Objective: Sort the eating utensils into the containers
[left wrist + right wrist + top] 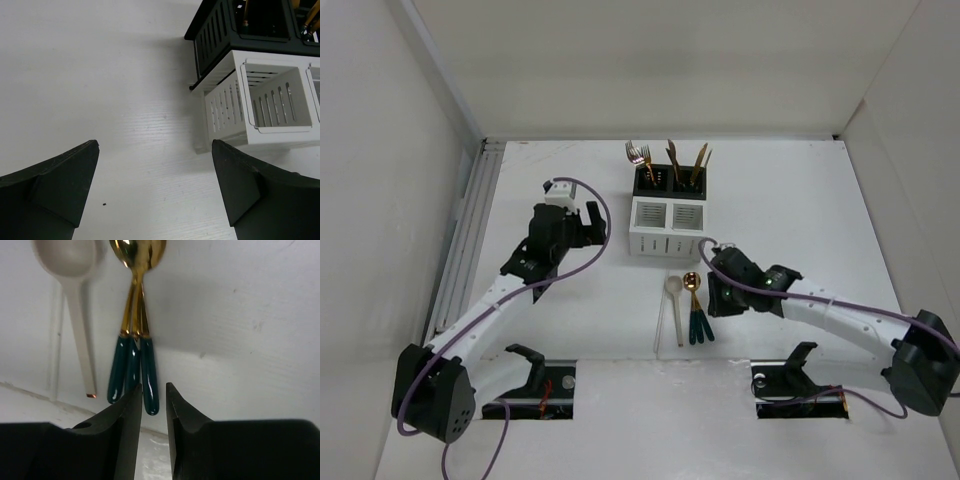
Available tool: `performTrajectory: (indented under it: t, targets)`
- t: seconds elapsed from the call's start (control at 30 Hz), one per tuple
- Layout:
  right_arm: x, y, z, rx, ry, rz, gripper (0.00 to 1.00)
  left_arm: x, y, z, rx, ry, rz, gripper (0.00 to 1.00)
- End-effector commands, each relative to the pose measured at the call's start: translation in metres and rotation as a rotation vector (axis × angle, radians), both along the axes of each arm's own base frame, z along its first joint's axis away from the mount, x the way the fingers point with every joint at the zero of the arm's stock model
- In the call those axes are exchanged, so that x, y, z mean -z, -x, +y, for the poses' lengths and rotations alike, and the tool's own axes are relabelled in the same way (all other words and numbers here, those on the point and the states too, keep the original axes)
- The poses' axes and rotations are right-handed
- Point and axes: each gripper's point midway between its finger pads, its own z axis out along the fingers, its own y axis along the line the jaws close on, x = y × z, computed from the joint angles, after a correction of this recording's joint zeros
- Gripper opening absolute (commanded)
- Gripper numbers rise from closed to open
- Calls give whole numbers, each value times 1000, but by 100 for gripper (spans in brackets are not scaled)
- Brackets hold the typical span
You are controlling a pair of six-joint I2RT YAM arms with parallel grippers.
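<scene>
The black caddy (pixel 670 181) at the back holds forks (pixel 638 154) and gold utensils (pixel 686 162). The white slotted caddy (pixel 667 229) stands in front of it, and both its compartments look empty. A cream spoon (pixel 674 298) and gold spoons with dark green handles (pixel 696 310) lie side by side on the table. My right gripper (pixel 715 300) hovers at the handle ends, its jaws a narrow gap apart and empty. In the right wrist view (pixel 152 386) one green handle (pixel 149 375) ends just before the gap, beside the cream spoon (pixel 75 315). My left gripper (pixel 592 222) is wide open and empty.
In the left wrist view my left gripper (pixel 155 145) is over bare table left of the white caddy (pixel 227 105) and black caddy (pixel 212 35). A faint clear strip (pixel 55 340) lies left of the cream spoon. White walls enclose the table.
</scene>
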Motion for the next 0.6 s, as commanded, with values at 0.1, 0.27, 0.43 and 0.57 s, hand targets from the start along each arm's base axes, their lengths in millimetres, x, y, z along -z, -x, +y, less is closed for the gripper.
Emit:
performTrajectory:
  t: [0.1,0.27,0.43,0.57]
  targets:
    - [33,37,0,-5,7,155,37,-4,12,-11,69,42,-1,95]
    - [31,34,6,-3,-40,132,39,-6,16,-11,74,53,5,100]
    - [29,36,15,-29,-33,137,39,3,19,-2,71,-22,25,100]
    - [27,32,13,-33,-9,109,39,-24,8,25,41,-246,-60,100]
